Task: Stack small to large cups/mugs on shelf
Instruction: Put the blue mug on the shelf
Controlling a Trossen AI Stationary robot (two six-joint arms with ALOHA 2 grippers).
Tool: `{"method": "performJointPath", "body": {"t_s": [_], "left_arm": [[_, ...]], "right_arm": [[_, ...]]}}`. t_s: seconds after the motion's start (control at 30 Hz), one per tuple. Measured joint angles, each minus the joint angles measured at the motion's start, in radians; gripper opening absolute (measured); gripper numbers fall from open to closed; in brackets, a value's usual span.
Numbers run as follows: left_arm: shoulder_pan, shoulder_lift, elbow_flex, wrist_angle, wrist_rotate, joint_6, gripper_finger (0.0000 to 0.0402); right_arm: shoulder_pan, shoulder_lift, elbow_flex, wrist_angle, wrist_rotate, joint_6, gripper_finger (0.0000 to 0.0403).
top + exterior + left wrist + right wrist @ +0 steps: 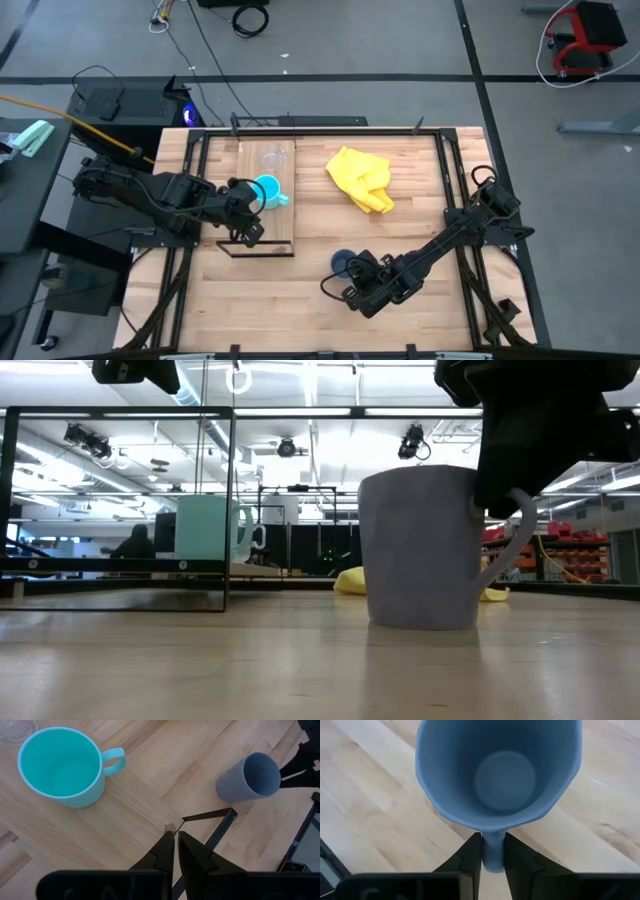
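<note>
The dark blue-grey mug (343,262) stands upright with its base on the tabletop, near the front, also seen in the low view (420,550). My right gripper (493,857) is shut on its handle. The cyan mug (268,190) stands on the light-wood shelf board (280,225), and the clear glass cup (272,157) stands at the board's far end. My left gripper (175,837) is shut and empty above the board's near end, close to the black frame (210,815) and on the near side of the cyan mug (62,765). My right gripper pinches the dark mug's handle (493,845) between its two fingers (470,857), one on each side. The fingers come from above, pointing steeply down beside the mug's wall. The mug stands upright with its base on the table (420,622).
A crumpled yellow cloth (362,180) lies on the table at the far right of the board. Black frame rails (452,170) run along the table's sides. Bare wood lies between the board and the dark mug.
</note>
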Motion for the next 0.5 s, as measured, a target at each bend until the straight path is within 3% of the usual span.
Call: {"method": "performJointPath", "body": {"t_s": [0.5], "left_arm": [[0.0,0.0,0.0,0.0,0.0,0.002,0.0033]], "right_arm": [[-0.104,-0.025,-0.002,-0.107,-0.009,-0.143,0.0078]]}}
